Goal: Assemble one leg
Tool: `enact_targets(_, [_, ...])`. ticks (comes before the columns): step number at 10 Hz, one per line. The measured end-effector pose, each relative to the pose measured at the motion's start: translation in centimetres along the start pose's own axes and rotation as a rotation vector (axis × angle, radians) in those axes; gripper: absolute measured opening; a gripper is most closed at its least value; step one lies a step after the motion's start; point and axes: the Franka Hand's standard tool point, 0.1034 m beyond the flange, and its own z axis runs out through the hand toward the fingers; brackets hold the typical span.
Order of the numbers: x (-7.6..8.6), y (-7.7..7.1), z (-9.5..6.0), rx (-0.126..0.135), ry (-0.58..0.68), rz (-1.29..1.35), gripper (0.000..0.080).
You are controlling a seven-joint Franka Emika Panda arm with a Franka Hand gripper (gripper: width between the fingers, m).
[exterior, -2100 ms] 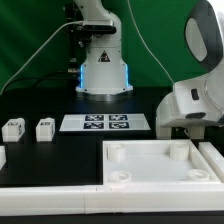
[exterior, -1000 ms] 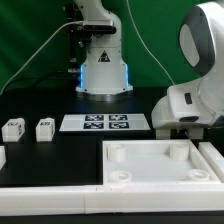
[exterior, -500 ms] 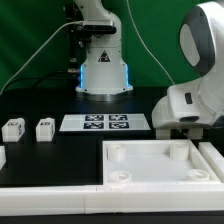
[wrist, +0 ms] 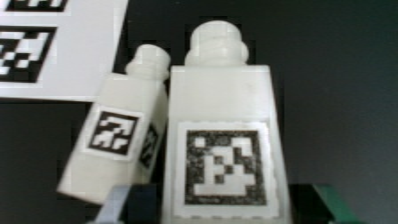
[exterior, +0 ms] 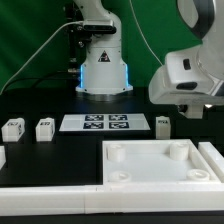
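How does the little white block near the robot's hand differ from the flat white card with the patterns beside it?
The leg is a small block; the marker board is a thin sheet lying flat. The leg shows one tag; the marker board carries four. The marker board is far wider than the leg. Both are white with black-and-white tags.

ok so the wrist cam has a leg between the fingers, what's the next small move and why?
Probably raise it straight up before any sideways travel. The gripper looks closed on the leg, and a second leg lies close beside it, so sliding could knock that one. The white tabletop has an empty corner socket to head for afterwards.
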Motion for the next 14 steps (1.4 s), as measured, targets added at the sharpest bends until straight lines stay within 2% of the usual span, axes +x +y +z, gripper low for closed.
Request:
enact_targets(2, [-0.5,1.4,-1.6,0.010,-0.005,0.008,0.0294])
enact_targets(3, [-0.1,1.7,-2.0,0.017,0.011,0.015,0.0294])
enact_targets(6, [0.6,1.3,-2.2,0.027,0.085,0.012,0.0294])
enact_targets(7, [1.4,1.0,-2.8,0.039,0.200,0.009,0.0294])
enact_targets(8, [1.4,1.0,-3.1,0.051,0.316,0.004,0.0294])
enact_targets(10, [1.4,2.3,-4.3,0.062,0.458,-0.030,0.0294])
enact_targets(12, [1.9,4.2,-7.0,0.072,0.618,-0.060,0.0294])
enact_targets(14, [3.4,5.5,-10.1,0.087,0.820,-0.061,0.0294])
